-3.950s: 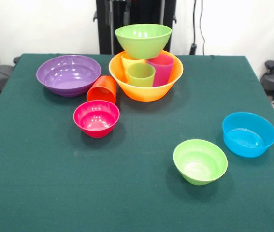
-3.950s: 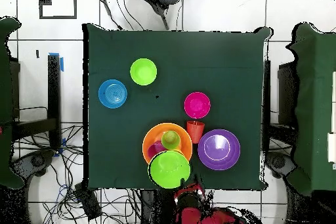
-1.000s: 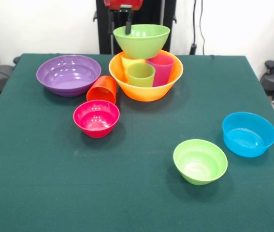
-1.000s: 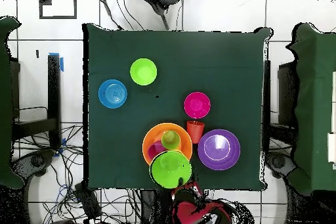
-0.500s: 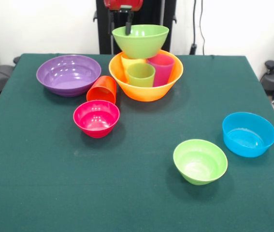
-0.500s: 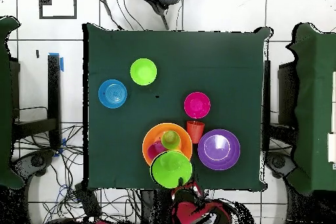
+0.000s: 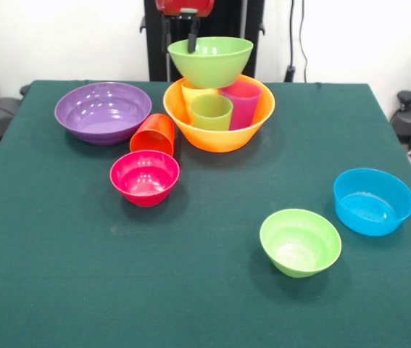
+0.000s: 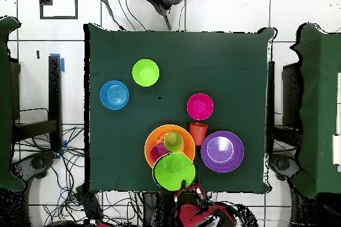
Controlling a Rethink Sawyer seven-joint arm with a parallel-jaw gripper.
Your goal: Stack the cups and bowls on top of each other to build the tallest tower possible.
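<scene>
The tower point(image 7: 217, 94) stands at the far side of the green-clothed table point(image 7: 205, 290) in the front view. Its base is the large orange bowl point(image 7: 218, 136), resting on the cloth. Inside it stand three tumblers: the yellow cup point(image 7: 193, 91) at the back left, mostly hidden, the purple-magenta cup point(image 7: 243, 103) at the right, and the light green cup point(image 7: 211, 112) in front. The large light green bowl point(image 7: 210, 61) sits upright on top of the cups, shifted toward the back left so that its rim overhangs the orange bowl's rim on that side.

The gripper point(image 7: 180, 30) hangs at the top edge, just behind the upper bowl's back left rim. Two dark fingers point(image 7: 193, 36) point down with a clear gap between them, one tip right at the bowl's rim, the other outside it; whether they pinch the rim or merely stand astride it, I cannot tell. In the overhead view the red arm point(image 8: 200, 214) shows past the table's edge, with a dark finger reaching over the large green bowl.

The orange-red cup point(image 7: 154, 133) lies tipped on its side between the orange bowl and the wide purple bowl point(image 7: 103, 112), just above the small pink-red bowl point(image 7: 145, 177). Well apart, on the near right, sit the small light green bowl point(image 7: 300, 241) and the blue bowl point(image 7: 373, 201), both upright.

No brand, label or writing can be read on anything.
</scene>
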